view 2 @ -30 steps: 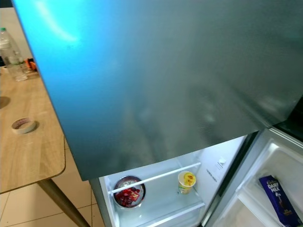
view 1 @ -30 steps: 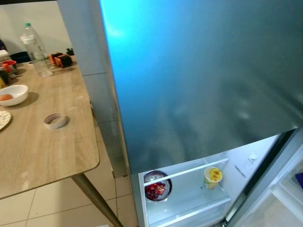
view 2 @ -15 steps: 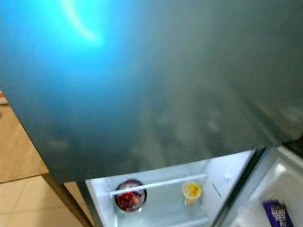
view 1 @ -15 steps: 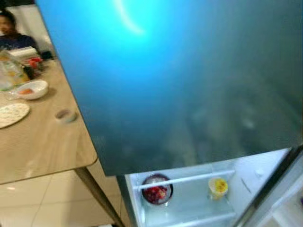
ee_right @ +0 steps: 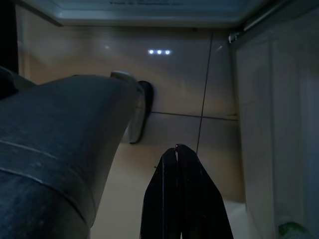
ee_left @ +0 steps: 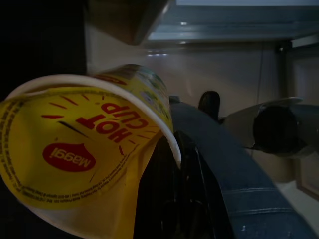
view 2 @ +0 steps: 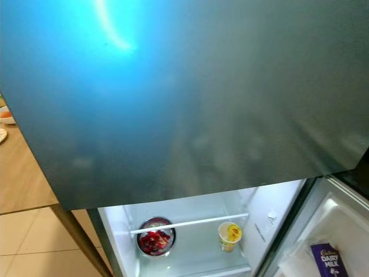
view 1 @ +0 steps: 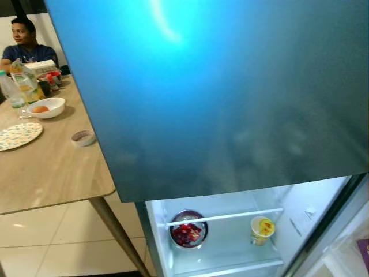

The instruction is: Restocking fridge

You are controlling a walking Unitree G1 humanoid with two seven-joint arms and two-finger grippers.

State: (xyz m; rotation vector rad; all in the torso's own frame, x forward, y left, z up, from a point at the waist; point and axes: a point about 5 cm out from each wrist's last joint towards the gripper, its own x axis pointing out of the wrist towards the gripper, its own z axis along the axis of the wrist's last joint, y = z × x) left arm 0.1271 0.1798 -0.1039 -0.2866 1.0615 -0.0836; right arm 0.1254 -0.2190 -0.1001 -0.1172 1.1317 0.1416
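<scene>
Noodle cup in L gripper, fridge lower compartment open ahead

L gripper (ee_left: 174, 164) clamped on yellow noodle cup (ee_left: 79, 149), hanging low over floor; R gripper (ee_right: 182, 199) fingers pressed together, holds nothing; fridge (view 1: 230, 86) shelf (view 1: 225, 217) already has bowl of red food (view 1: 188, 229) + a 2nd cup (view 1: 262, 229); chocolate bar (view 2: 328, 258) in door bin; person (view 1: 26, 43) at table (view 1: 52, 173). Cup prob light, thin-walled, crushes easy; grip mid-wall, gentle squeeze, keep upright.
</scene>
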